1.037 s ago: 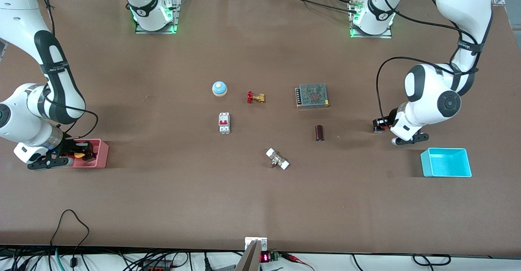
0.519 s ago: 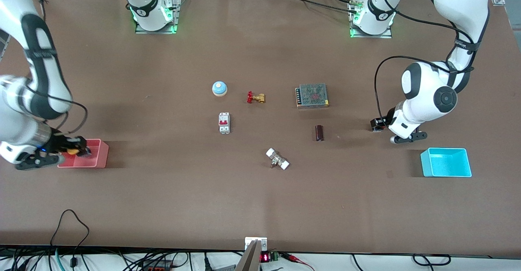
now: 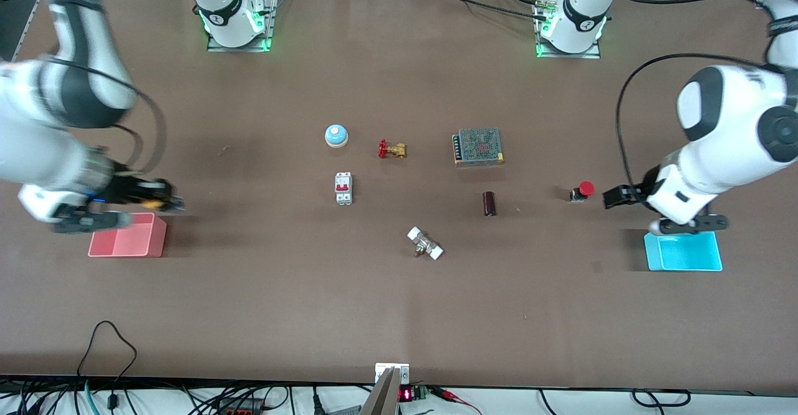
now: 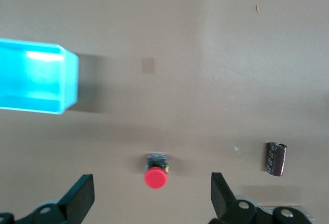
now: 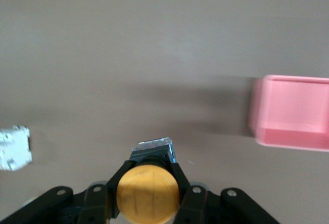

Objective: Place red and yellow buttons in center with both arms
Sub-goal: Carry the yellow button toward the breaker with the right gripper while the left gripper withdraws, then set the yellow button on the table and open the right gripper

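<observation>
Lying bare: brown tabletop [image 3: 399,315], cables [image 3: 112,396] along its edge.

Red button [image 3: 585,189], yellow button [image 5: 148,187], pink bin [image 3: 128,243], cyan bin [image 3: 683,258], brown table [image 3: 399,315].

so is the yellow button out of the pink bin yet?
Out. The right hand grips the yellow button above bare tabletop beside the pink bin.

The right claw [image 3: 163,202] lifted the yellow button [image 3: 151,203] from the pink bin [image 3: 128,243]; the left claw [image 3: 614,195] released the red button [image 3: 581,190].
</observation>
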